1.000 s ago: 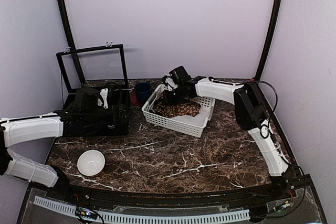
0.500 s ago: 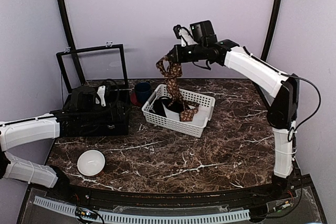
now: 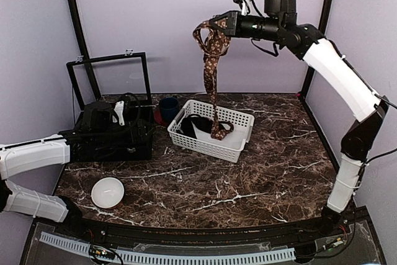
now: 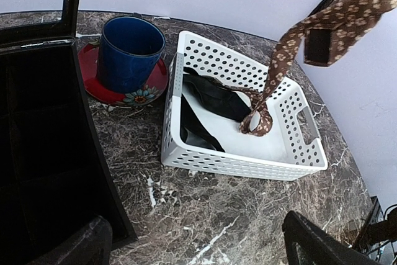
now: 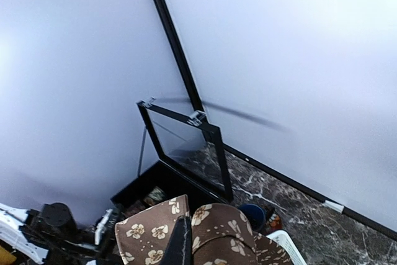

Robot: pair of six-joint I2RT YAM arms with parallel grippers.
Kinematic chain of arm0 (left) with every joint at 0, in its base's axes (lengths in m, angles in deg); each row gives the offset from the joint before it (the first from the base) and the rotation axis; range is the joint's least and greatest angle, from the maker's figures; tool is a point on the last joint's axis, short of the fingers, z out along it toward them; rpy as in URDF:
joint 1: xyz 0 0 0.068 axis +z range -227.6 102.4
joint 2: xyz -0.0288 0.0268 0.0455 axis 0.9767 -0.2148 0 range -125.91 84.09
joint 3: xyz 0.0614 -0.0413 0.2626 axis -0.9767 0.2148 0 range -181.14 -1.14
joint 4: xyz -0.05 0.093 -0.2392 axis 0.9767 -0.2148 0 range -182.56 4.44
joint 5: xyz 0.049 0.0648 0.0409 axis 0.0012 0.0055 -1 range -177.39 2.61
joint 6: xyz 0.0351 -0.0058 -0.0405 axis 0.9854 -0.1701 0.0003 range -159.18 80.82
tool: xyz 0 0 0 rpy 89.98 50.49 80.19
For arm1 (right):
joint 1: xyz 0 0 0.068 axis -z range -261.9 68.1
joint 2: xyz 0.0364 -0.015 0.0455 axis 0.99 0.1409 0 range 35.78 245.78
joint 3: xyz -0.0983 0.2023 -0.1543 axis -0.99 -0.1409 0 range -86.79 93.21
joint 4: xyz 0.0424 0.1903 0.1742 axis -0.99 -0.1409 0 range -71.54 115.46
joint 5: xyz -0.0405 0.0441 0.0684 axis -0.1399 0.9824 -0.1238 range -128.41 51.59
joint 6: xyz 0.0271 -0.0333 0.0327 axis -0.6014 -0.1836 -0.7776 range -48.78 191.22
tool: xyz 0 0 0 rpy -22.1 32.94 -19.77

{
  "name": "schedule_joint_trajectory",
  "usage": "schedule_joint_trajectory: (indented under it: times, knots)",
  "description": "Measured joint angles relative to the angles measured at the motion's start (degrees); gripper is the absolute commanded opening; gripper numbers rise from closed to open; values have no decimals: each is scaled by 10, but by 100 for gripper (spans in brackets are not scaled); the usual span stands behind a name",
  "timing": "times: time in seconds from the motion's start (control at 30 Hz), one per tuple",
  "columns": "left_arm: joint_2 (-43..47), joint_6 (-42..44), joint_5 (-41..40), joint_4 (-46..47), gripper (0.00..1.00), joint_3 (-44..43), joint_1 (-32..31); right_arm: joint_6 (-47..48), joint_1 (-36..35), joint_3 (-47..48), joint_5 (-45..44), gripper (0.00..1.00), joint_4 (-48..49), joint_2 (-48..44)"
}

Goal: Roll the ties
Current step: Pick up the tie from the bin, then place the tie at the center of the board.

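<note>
1. The left end effector [image 4: 198,243] hangs wide open and empty over the black case [image 3: 111,144], at the counter's [image 3: 248,184] left side.
2. Step in hand, as I judge it: lifting one tie [image 3: 211,72] from the white basket [image 3: 205,147], where its tail rests.
3. The right end effector [image 3: 218,26] is clamped on the tie's folded top, high above.
4. Next, the tie needs laying flat on bare counter.
5. The left wrist view shows dark cloth [image 4: 211,94] in the basket. The right wrist view shows the tie's flower print.

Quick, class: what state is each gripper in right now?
Left gripper: open, holding nothing.
Right gripper: closed on a tie.
</note>
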Motion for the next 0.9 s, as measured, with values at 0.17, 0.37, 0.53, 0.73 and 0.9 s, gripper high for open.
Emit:
schedule_joint_trajectory:
  times: [0.17,0.37,0.53,0.73,0.9]
  knots:
    - [0,3,10,2,99,0,0,-22,-5,21,57,0,34,-48]
    - [1,23,56,38,99,0,-8,-61,-25,68,132,0,90,-68]
    - [-2,50,116,104,99,0,-33,-96,-33,47,175,0,139,-92]
    - [-93,117,157,243,99,-4,-123,-111,-33,9,185,0,162,-122]
    - [-239,171,162,314,98,-50,-179,-107,-33,1,182,0,160,-127]
